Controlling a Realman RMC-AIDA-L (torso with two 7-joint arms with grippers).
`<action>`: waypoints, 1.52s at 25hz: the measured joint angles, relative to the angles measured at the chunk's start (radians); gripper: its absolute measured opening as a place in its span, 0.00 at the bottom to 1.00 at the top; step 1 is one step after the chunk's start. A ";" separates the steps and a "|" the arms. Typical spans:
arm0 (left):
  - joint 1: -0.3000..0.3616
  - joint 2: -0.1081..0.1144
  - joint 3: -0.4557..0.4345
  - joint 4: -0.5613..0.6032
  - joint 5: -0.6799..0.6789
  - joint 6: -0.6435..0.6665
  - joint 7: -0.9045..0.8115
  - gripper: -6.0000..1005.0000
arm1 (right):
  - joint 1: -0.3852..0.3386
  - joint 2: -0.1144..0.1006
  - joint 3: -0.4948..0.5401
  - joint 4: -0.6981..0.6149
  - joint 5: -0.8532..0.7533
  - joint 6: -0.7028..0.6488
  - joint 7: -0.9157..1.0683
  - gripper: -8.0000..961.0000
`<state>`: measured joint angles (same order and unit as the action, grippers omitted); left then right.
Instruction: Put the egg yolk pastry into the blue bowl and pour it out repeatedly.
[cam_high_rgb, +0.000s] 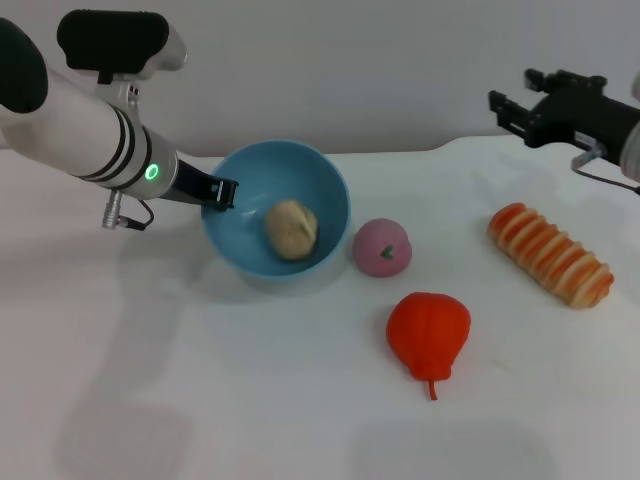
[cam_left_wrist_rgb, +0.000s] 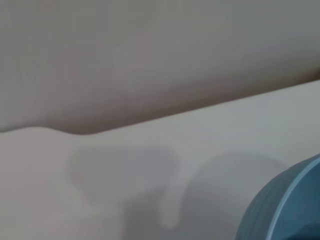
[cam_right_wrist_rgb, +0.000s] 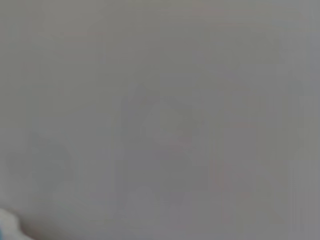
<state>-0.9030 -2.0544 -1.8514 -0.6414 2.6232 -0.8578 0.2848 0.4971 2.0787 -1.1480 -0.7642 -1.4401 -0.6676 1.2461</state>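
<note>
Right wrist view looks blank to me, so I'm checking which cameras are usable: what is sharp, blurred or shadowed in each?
Head view: sharp, evenly lit; soft shadows under the blue bowl and left gripper. Left wrist view: out of focus, only the bowl's rim and faint shadows on the table. Right wrist view: featureless grey blur, nothing identifiable.

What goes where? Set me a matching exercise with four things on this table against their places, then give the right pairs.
Things:
1. egg yolk pastry
2. pink ball
3. striped bread roll
4. red pear

Places:
A. nearest the camera, in front of the pink ball
B. inside the blue bowl
C. far on the robot's right, below the right gripper
D. just beside the bowl, on its right

The left gripper is at the bowl's left rim.

Pairs: 1-B, 2-D, 3-C, 4-A
</note>
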 joint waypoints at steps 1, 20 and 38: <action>0.000 -0.001 0.000 0.001 0.000 0.008 0.000 0.00 | -0.009 0.000 0.003 0.013 0.053 0.001 -0.053 0.51; -0.016 -0.003 0.013 -0.010 0.004 0.173 0.003 0.00 | -0.125 -0.011 0.171 0.403 0.981 -0.278 -0.836 0.50; -0.091 -0.006 0.186 -0.192 0.116 0.267 -0.002 0.00 | -0.176 -0.005 0.315 0.599 0.986 -0.423 -0.913 0.50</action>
<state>-0.9941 -2.0601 -1.6650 -0.8337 2.7388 -0.5911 0.2825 0.3212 2.0742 -0.8330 -0.1656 -0.4544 -1.0910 0.3327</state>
